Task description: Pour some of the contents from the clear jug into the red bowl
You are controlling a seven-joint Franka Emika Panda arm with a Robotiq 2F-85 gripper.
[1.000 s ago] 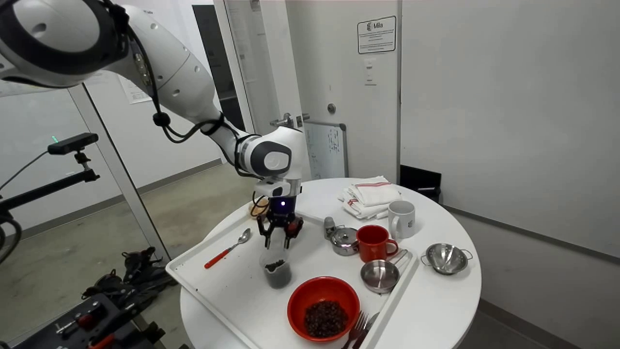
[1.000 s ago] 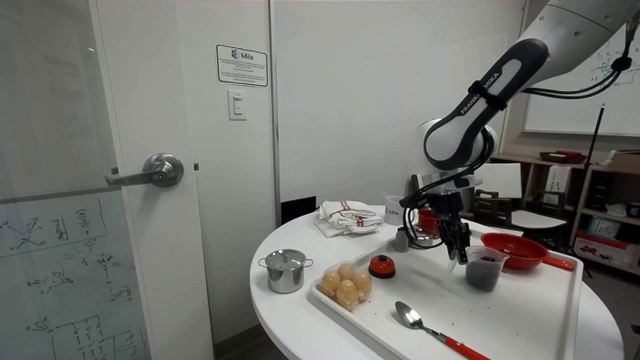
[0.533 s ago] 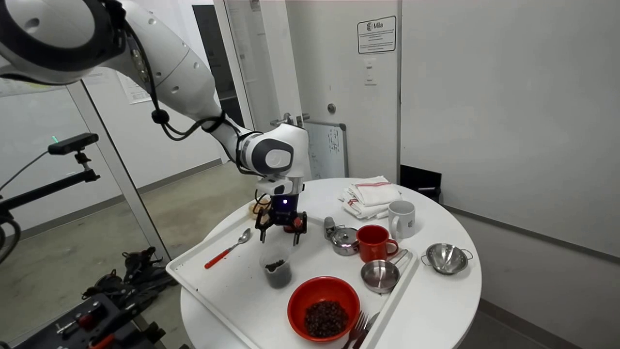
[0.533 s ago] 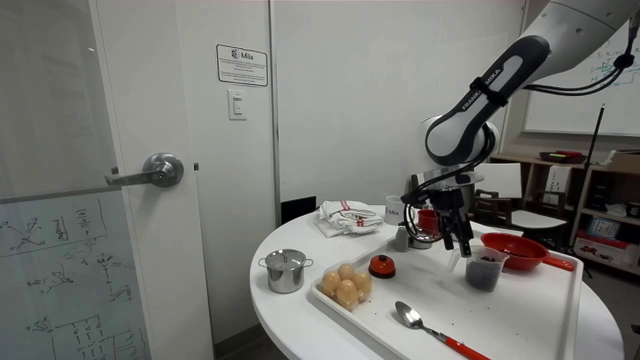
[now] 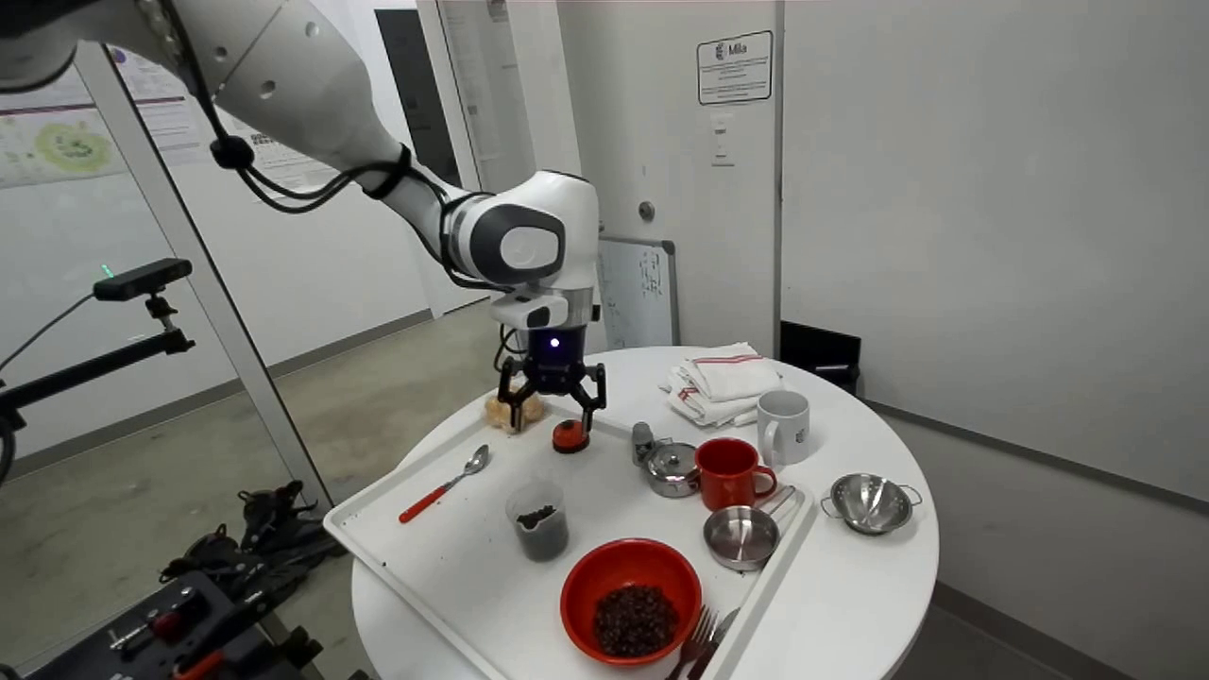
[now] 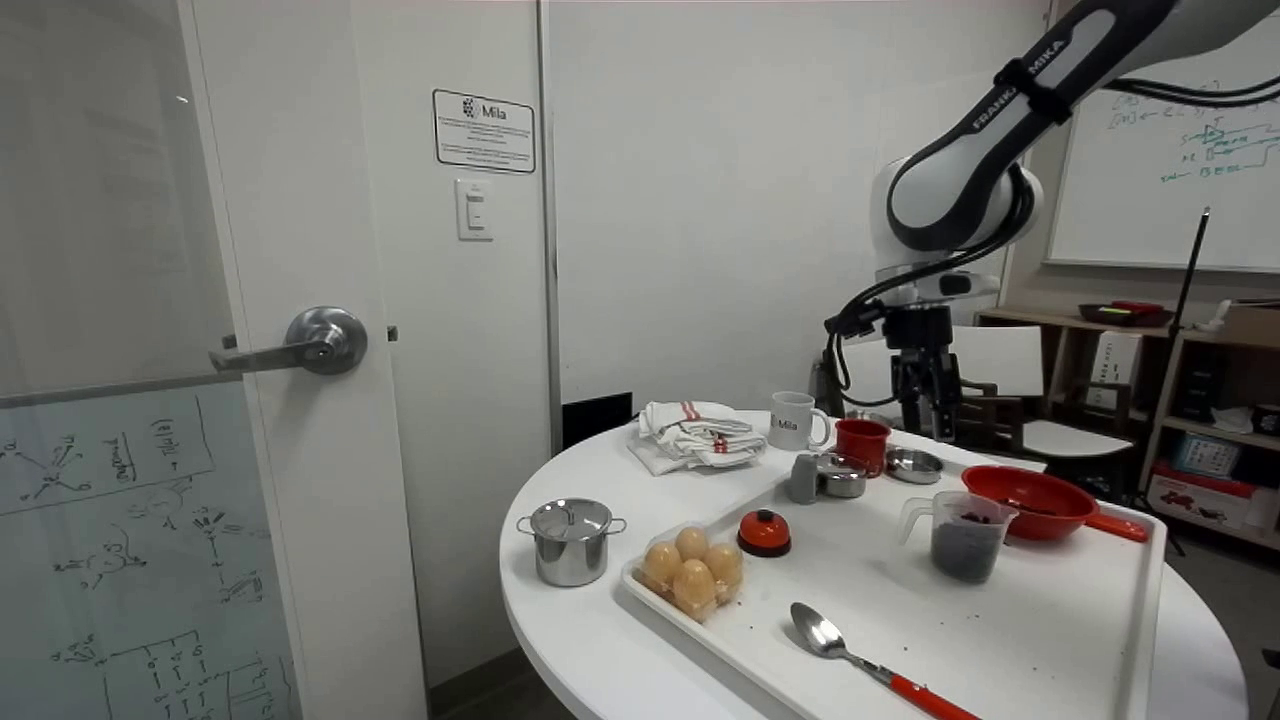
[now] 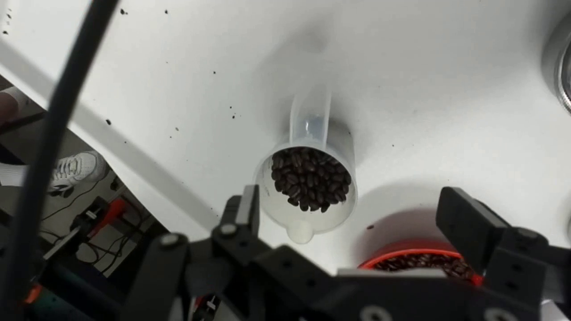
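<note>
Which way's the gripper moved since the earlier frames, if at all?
Yes, up: in both exterior views, the gripper now hangs higher relative to the unmoved clear jug than before.

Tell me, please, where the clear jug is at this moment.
In both exterior views, the clear jug stands upright on the white tray, just left of the red bowl in the picture; the wrist view shows it near the middle.

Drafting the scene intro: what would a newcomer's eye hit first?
Likely the red bowl with dark beans, at the near end of the white tray in an exterior view. Then the open, empty gripper, hanging above the tray. In the wrist view, the clear jug stands upright mid-frame, dark beans inside.
</note>
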